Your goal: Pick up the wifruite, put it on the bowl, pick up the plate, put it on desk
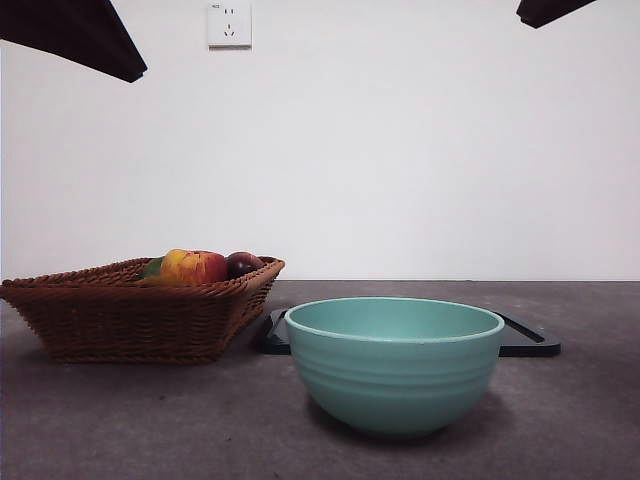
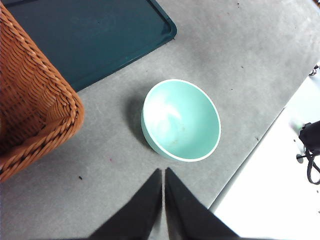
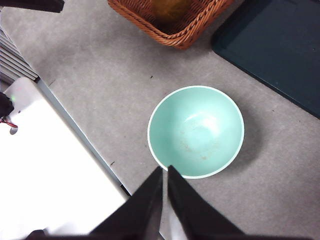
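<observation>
The mint-green bowl (image 1: 395, 365) (image 2: 181, 120) (image 3: 196, 131) stands upright and empty near the front of the dark grey desk (image 1: 580, 420). Behind it lies the plate (image 1: 525, 345) (image 2: 100, 35) (image 3: 280, 45), a flat dark teal tray. The wifruite, a brown fruit, is in the wicker basket. My left gripper (image 2: 163, 172) hangs high above the desk on the near side of the bowl, shut and holding nothing. My right gripper (image 3: 165, 170) hangs just as high by the bowl's near rim, also shut and holding nothing. In the front view the arms show only as black tips at the top corners.
A brown wicker basket (image 1: 130, 315) (image 2: 30, 100) (image 3: 170, 22) sits left of the bowl, holding a red-and-yellow apple (image 1: 193, 266), a dark purple fruit (image 1: 243, 263) and the wifruite. The desk's front edge (image 2: 250, 165) (image 3: 75, 130) runs close to the bowl.
</observation>
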Robot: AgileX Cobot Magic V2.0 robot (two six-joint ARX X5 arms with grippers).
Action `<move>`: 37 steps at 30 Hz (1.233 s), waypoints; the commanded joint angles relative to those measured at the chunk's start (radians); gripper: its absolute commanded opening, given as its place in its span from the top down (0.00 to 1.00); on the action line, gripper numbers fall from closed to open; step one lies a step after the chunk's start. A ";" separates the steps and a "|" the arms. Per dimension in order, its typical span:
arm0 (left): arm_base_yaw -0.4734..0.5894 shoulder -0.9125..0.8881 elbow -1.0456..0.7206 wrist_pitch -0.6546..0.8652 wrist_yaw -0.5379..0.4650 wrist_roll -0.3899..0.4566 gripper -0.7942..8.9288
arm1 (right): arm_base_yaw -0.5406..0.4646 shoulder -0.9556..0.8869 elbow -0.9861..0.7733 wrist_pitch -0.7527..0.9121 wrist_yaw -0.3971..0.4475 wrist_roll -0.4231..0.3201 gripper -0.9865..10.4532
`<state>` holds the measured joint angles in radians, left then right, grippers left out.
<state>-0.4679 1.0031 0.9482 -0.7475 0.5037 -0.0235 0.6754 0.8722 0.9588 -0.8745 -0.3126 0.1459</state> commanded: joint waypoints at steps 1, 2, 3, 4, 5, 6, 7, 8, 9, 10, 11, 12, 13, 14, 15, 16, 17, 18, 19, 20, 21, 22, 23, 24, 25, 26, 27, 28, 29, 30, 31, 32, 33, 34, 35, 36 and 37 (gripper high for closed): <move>-0.005 0.004 0.008 0.008 0.006 0.012 0.91 | 0.010 0.008 0.010 0.010 -0.002 -0.008 0.91; -0.005 0.000 0.008 0.007 0.006 0.012 0.91 | 0.010 0.008 0.010 0.010 -0.002 -0.008 0.91; -0.004 -0.010 0.008 0.015 0.003 0.019 0.91 | 0.010 0.008 0.010 0.010 -0.002 -0.008 0.91; 0.003 -0.021 0.008 0.024 -0.009 0.040 0.91 | 0.010 0.008 0.010 0.010 -0.002 -0.008 0.91; 0.013 -0.037 0.008 0.039 -0.016 0.061 0.91 | 0.010 0.008 0.010 0.010 -0.002 -0.008 0.91; 0.028 -0.053 0.008 0.069 -0.018 0.074 0.91 | 0.010 0.008 0.010 0.010 -0.002 -0.008 0.91; 0.046 -0.067 0.008 0.103 -0.022 0.078 0.91 | 0.010 0.008 0.010 0.011 -0.002 -0.008 0.91; 0.073 -0.087 0.008 0.150 -0.037 0.085 0.91 | 0.010 0.008 0.010 0.011 -0.002 -0.008 0.91; 0.104 -0.109 0.007 0.198 -0.057 0.092 0.91 | 0.010 0.008 0.010 0.011 -0.002 -0.008 0.91; 0.132 -0.130 0.005 0.241 -0.077 0.097 0.91 | 0.010 0.008 0.010 0.011 -0.002 -0.008 0.91; 0.167 -0.155 0.002 0.290 -0.098 0.103 0.91 | 0.010 0.008 0.010 0.011 -0.002 -0.008 0.91; 0.202 -0.182 -0.005 0.337 -0.117 0.107 0.91 | 0.010 0.008 0.010 0.011 -0.002 -0.008 0.91; 0.232 -0.207 -0.013 0.376 -0.130 0.113 0.91 | 0.010 0.008 0.010 0.011 -0.002 -0.008 0.91; 0.265 -0.237 -0.025 0.416 -0.146 0.121 0.91 | 0.010 0.008 0.010 0.013 -0.002 -0.008 0.91; 0.298 -0.267 -0.042 0.455 -0.166 0.130 0.91 | 0.010 0.008 0.010 0.014 -0.002 -0.008 0.91; 0.324 -0.295 -0.061 0.488 -0.185 0.138 0.91 | 0.010 0.008 0.010 0.014 -0.002 -0.008 0.91; 0.352 -0.327 -0.088 0.523 -0.212 0.146 0.91 | 0.010 0.008 0.010 0.014 -0.002 -0.008 0.91; 0.377 -0.359 -0.119 0.558 -0.246 0.153 0.91 | 0.010 0.008 0.010 0.014 -0.002 -0.008 0.91; 0.396 -0.389 -0.149 0.586 -0.278 0.163 0.91 | 0.010 0.008 0.010 0.014 -0.002 -0.008 0.91; 0.414 -0.422 -0.185 0.612 -0.311 0.169 0.91 | 0.010 0.008 0.010 0.014 -0.002 -0.008 0.91; 0.431 -0.456 -0.225 0.637 -0.347 0.173 0.91 | 0.010 0.008 0.010 0.014 -0.002 -0.008 0.91; 0.444 -0.484 -0.259 0.656 -0.374 0.173 0.91 | 0.010 0.008 0.010 0.014 -0.002 -0.008 0.91; 0.459 -0.517 -0.301 0.678 -0.404 0.173 0.91 | 0.010 0.008 0.010 0.014 -0.002 -0.008 0.91; 0.471 -0.548 -0.344 0.695 -0.427 0.173 0.91 | 0.010 0.008 0.010 0.014 -0.002 -0.008 0.91; 0.482 -0.575 -0.380 0.708 -0.445 0.173 0.91 | 0.010 0.008 0.010 0.014 -0.002 -0.008 0.91; 0.492 -0.603 -0.421 0.721 -0.462 0.172 0.91 | 0.010 0.008 0.010 0.014 -0.002 -0.008 0.91; 0.502 -0.633 -0.462 0.729 -0.473 0.172 0.91 | 0.010 0.008 0.010 0.014 -0.002 -0.008 0.91; 0.508 -0.657 -0.495 0.730 -0.481 0.172 0.91 | 0.010 0.008 0.010 0.014 -0.002 -0.008 0.91; 0.514 -0.684 -0.532 0.730 -0.483 0.172 0.91 | 0.010 0.008 0.010 0.014 -0.002 -0.008 0.91; 0.518 -0.710 -0.570 0.731 -0.483 0.172 0.91 | 0.010 0.008 0.010 0.014 -0.002 -0.008 0.91; 0.521 -0.733 -0.602 0.731 -0.483 0.172 0.91 | 0.010 0.008 0.010 0.014 -0.002 -0.008 0.91; 0.523 -0.758 -0.638 0.731 -0.483 0.171 0.91 | 0.010 0.008 0.010 0.014 -0.002 -0.008 0.91; 0.523 -0.782 -0.672 0.732 -0.483 0.167 0.91 | 0.010 0.008 0.010 0.014 -0.002 -0.008 0.91; 0.523 -0.802 -0.701 0.731 -0.483 0.165 0.91 | 0.010 0.008 0.010 0.014 -0.002 -0.008 0.91; 0.523 -0.825 -0.732 0.732 -0.483 0.160 0.91 | 0.010 0.008 0.010 0.014 -0.002 -0.008 0.91; 0.523 -0.846 -0.760 0.728 -0.483 0.160 0.91 | 0.010 0.008 0.010 0.014 -0.002 -0.008 0.91; 0.523 -0.864 -0.782 0.722 -0.483 0.160 0.91 | 0.010 0.008 0.010 0.014 -0.002 -0.008 0.91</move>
<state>0.0521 0.1509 0.1814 -0.0330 0.0242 0.1402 0.6754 0.8722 0.9588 -0.8711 -0.3130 0.1459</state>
